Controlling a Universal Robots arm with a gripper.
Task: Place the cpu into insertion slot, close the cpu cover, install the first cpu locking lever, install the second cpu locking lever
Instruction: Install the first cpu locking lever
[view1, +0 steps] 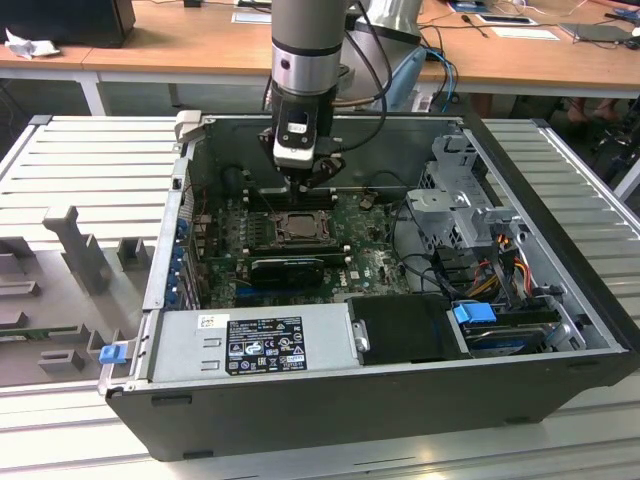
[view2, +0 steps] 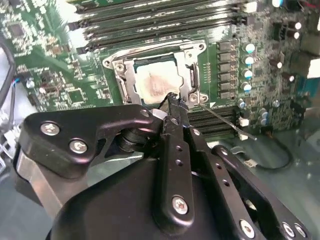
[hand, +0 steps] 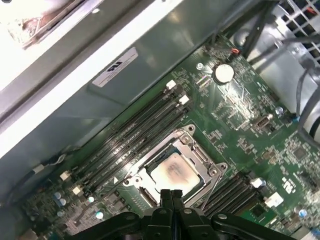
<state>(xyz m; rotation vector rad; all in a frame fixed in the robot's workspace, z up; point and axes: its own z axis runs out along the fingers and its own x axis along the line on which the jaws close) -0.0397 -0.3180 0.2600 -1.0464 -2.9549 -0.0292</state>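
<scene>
The cpu (view2: 157, 82) lies in the insertion slot (view1: 297, 228) on the green motherboard, its silver top showing a pale smear (hand: 175, 172). The cpu cover (view2: 120, 72) lies flat around the chip, which shows through its window (hand: 197, 155). A thin wire locking lever (view2: 225, 121) sticks out from the socket's corner, raised off the board. My gripper (view2: 174, 98) is shut, its black fingertips (hand: 171, 196) pressed together just above the socket's edge, close to the lever's base. Nothing shows between the fingers. In the exterior view the gripper (view1: 305, 186) hangs over the socket's far side.
The open computer case (view1: 190, 150) walls in the board. Long black memory slots (hand: 130, 135) run on both sides of the socket. A black card (view1: 288, 268), the power supply (view1: 250, 340), a drive cage (view1: 470, 200) and cables (view1: 500, 250) crowd the near and right sides.
</scene>
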